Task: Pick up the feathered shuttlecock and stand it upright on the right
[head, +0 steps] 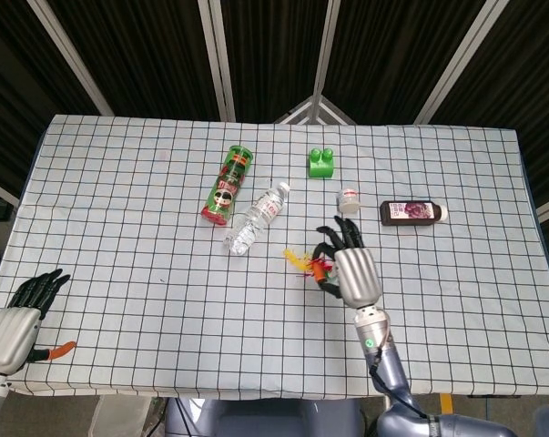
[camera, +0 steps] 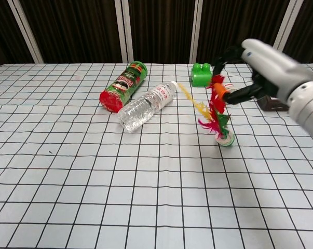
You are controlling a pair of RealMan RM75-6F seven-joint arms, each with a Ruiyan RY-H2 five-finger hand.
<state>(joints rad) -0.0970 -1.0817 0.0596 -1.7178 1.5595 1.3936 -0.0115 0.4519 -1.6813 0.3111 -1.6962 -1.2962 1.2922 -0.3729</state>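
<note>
Two hands in play: the right hand [camera: 265,65] pinches the shuttlecock [camera: 217,111] by its feathers, base hanging low, close above the surface [camera: 68,171], right of the bottle [camera: 147,105] and can [camera: 123,85]. Left hand [head: 19,314] rests at the near left edge, fingers apart, holding nothing.

Can [head: 226,186] and bottle [head: 255,218] lie side by side mid-table [head: 119,273]; block [head: 321,163] behind; tub [head: 349,200] and flask [head: 412,211] toward the right edge; shuttlecock [camera: 217,116] before the tub
</note>
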